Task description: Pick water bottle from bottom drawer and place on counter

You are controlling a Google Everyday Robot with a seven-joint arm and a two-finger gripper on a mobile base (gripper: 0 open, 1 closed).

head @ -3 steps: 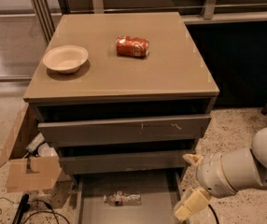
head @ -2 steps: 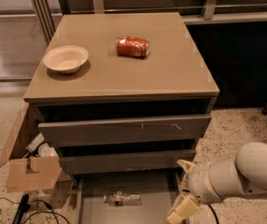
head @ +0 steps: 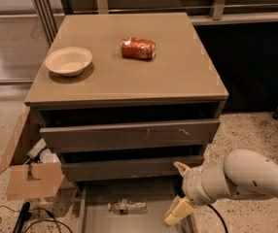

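Gripper (head: pixel 180 190) is held at the near right, over the right wall of the open bottom drawer (head: pixel 100 221), fingers (head: pixel 178 212) spread wide, nothing gripped. The water bottle (head: pixel 127 207) is laid on its side on the drawer floor, left of the gripper and apart from it. A bowl (head: pixel 68 60) and red soda can (head: pixel 138 48) are seen on the counter (head: pixel 178 76)

Here's the water bottle (head: pixel 127 207) lying in the bottom drawer (head: pixel 100 220), gripper (head: pixel 180 191) hovering at its right edge. On the counter (head: pixel 178 76), bowl (head: pixel 68 60) by the left edge, can (head: pixel 138 48) right of it.
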